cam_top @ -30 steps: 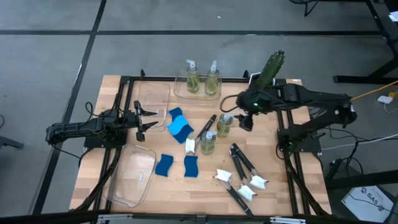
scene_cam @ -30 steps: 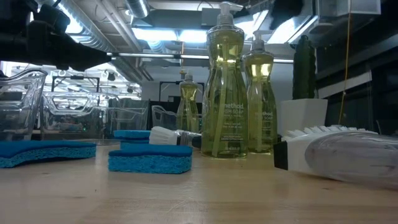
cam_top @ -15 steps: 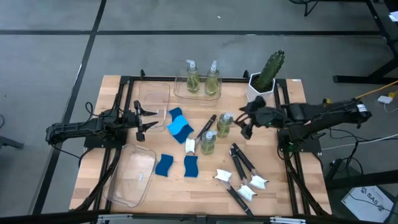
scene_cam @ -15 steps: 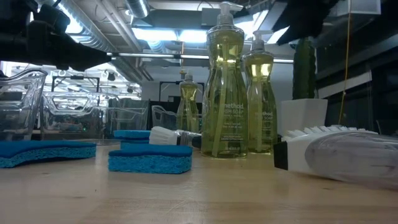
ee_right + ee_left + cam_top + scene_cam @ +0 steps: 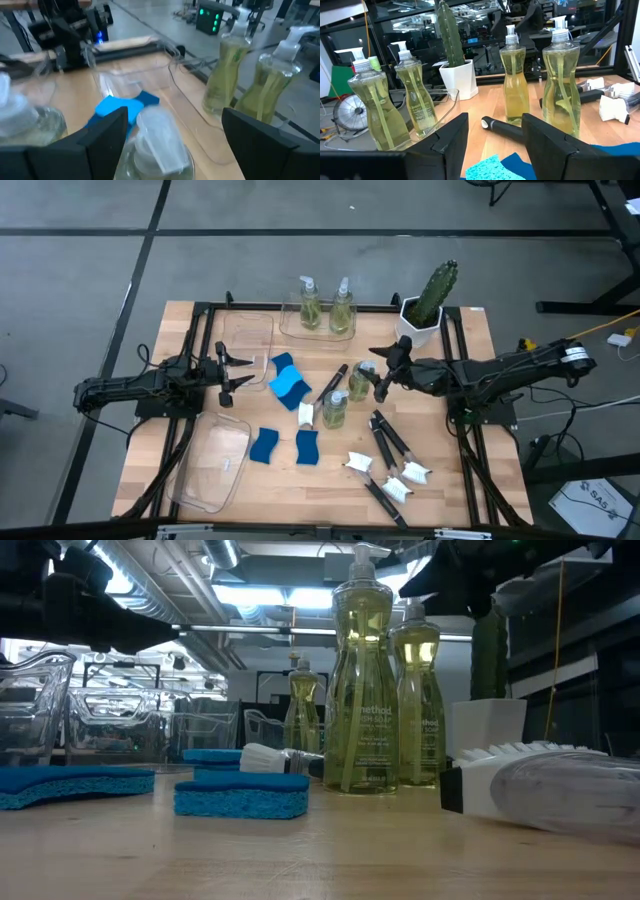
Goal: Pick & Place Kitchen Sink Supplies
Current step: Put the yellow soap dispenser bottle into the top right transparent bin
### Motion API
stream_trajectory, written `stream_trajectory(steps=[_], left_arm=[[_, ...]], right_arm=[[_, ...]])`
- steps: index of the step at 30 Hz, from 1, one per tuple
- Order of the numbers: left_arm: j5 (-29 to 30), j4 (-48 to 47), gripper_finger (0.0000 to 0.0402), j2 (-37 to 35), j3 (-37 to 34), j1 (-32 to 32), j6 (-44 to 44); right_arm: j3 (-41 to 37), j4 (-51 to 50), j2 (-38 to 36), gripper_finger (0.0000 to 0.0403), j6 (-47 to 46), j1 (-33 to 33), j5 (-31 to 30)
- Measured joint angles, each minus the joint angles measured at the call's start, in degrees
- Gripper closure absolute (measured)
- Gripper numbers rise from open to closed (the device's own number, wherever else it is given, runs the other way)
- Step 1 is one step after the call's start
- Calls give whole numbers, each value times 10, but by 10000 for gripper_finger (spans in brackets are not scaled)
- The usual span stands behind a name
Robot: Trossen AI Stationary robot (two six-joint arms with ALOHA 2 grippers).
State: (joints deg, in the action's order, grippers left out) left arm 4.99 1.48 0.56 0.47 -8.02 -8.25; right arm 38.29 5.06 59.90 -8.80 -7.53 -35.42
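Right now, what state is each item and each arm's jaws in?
Right gripper: jaws open, around the pump of a soap bottle standing mid-table, not closed on it.
Left gripper: jaws open, empty, at the table's left side.
Two bottles in the far bin: upright.
Sponges: lying flat on the table.
Brushes: lying on the table.
Near bin: empty.

High view: table (image 5: 200, 320) seen from overhead.
Low view: set at tabletop level, close to soap bottles (image 5: 363, 680).
Wrist views: the same bottles faced from opposite sides.
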Motion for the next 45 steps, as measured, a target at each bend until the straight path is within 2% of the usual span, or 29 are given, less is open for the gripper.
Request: stream_trajectory(steps=[3,6,11,15,18,26,31,45], left_arm=[[0,0,222,0,0,0,0],[0,0,224,0,0,0,0],[0,0,222,0,0,0,0],[0,0,223,0,0,0,0],[0,0,224,0,0,0,0],[0,0,222,0,0,0,0],[0,0,223,0,0,0,0],[0,0,222,0,0,0,0]], right_arm=[[0,0,0,90,-15,0,0],[-1,-13,5,114,-47,0,0],[-1,-30,26,185,-76,0,2],[-1,-13,42,249,-68,0,1],[-1,6,50,282,-51,0,-2],[-1,22,54,283,-23,0,2],[-1,58,53,283,27,6,-13],[144,60,50,283,118,43,-15]])
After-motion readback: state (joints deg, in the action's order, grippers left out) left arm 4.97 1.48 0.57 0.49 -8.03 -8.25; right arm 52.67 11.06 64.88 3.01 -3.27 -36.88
